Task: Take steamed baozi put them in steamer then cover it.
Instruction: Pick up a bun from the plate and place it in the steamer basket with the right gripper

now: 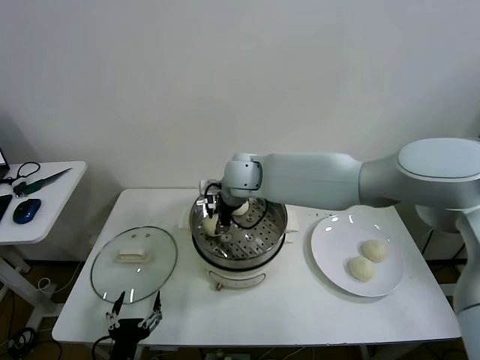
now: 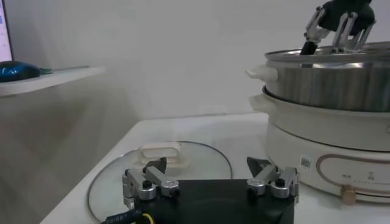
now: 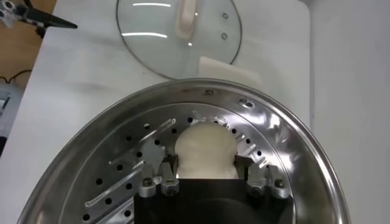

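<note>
Head view: right gripper [image 1: 217, 219] inside steamer [image 1: 276, 238], jaws apart around bun [image 3: 205, 150]; left gripper [image 1: 135, 314] open, near lid [image 1: 134, 263].

A white tabletop [image 1: 247, 315] stands before me against a plain pale wall [image 1: 240, 75]. On its right side sits a round white plate [image 1: 334, 247]. To my left, a smaller side table [image 1: 45, 206] carries a blue mouse [image 1: 26, 211], a dark cable [image 1: 22, 171] and a long dark tool [image 1: 43, 180].
</note>
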Motion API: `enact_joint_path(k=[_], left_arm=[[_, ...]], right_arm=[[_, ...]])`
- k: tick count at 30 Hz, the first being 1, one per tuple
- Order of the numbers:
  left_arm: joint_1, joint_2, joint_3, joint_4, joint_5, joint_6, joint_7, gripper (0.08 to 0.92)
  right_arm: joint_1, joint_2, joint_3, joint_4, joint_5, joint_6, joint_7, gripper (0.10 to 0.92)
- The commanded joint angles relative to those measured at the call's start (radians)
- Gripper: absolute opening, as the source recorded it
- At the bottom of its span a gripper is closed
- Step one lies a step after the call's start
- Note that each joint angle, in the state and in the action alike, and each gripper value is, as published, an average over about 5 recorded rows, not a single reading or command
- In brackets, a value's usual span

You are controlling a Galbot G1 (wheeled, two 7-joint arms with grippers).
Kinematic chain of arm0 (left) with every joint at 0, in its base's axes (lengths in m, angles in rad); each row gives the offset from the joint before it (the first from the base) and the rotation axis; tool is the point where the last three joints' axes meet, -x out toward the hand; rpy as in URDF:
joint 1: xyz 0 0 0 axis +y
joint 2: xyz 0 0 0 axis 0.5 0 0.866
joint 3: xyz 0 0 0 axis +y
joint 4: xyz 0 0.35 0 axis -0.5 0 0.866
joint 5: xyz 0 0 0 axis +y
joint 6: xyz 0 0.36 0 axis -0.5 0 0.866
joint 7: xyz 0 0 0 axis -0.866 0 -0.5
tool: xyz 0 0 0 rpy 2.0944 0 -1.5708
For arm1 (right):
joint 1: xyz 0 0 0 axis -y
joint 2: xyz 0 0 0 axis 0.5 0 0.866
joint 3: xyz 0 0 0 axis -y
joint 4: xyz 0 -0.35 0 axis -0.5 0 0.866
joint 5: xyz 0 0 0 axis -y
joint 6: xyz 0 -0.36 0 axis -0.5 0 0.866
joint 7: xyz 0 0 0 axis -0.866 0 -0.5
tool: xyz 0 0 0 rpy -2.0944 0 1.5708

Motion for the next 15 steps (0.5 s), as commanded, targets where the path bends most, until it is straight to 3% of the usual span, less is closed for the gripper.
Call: enact_joint_path(k=[1, 6, 11, 15], left_arm=[[0.001, -0.001, 0.0, -0.002, 0.001, -0.001, 0.0, 0.823], [0.004, -0.005, -0.001, -0.006, 0.005, -0.001, 0.0, 0.823], [0.006, -0.006, 0.0, -0.009, 0.005, -0.001, 0.001, 0.823], [0.004, -0.006, 0.0, -0.014, 0.002, 0.002, 0.003, 0.823]], right_arm=[[0.012, -0.006, 0.008, 0.008, -0.024, 0.009, -0.017, 0.7], [0.192, -0.097, -0.063, 0.052, 0.014, 0.13, -0.166, 0.809], [0.387, -0.271, -0.213, 0.082, -0.013, 0.305, -0.408, 0.822], [0.474, -0.43, -0.319, 0.136, -0.056, 0.352, -0.479, 0.823]])
